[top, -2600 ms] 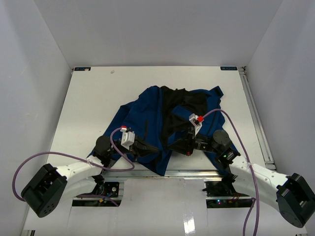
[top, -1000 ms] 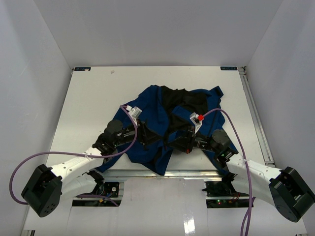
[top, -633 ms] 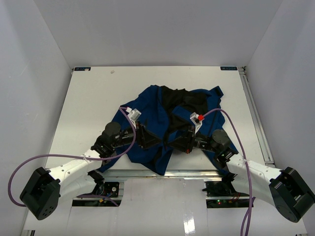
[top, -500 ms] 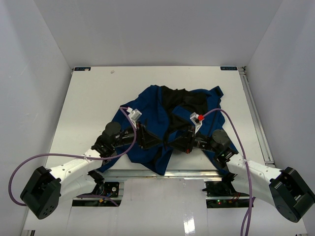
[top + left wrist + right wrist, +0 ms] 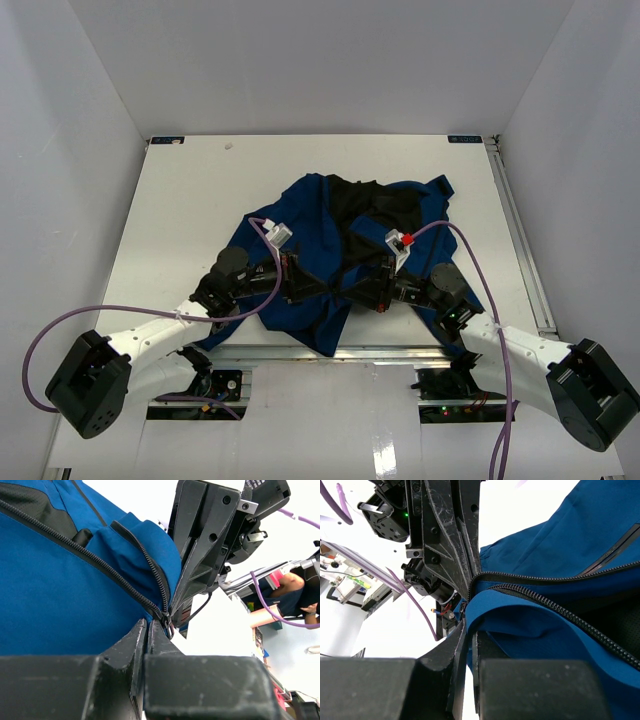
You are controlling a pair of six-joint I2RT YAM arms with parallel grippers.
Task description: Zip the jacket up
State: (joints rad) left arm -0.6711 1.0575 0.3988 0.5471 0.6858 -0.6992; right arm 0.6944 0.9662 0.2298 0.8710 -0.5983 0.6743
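**Q:** Panel (a), top view: where's the jacket (image 5: 300, 215)?

**A:** Royal-blue jacket, crumpled, on the white worktop (image 5: 180, 200), ctr to near side, btw. the two arms. Front is open. Black lining (image 5: 352, 215) shows up the middle, collar twd. the far side. Lower hem lies by the worktop's near edge.

**Q:** Panel (b), left gripper (image 5: 333, 288)?

**A:** It reaches in from the left, well above the worktop, at the jacket's near part. In the left wrist view, the left gripper (image 5: 148, 626) has its jaws pressed together w/ only a thin slit btw. them. It is clamped at the bottom end of the zipper (image 5: 115, 580). The slider (image 5: 164, 621) sits right at the tips. Whether the pads hold the slider itself or the cloth beside it can't be told.

**Q:** Panel (c), right gripper (image 5: 352, 290)?

**A:** It reaches in from the right, tip to tip w/ the left one, nearly touching. In the right wrist view, the right gripper (image 5: 469, 630) has its jaws closed on the jacket's blue front edge, just below where a black tooth row starts. The two tooth rows run off apart, i.e. unjoined.
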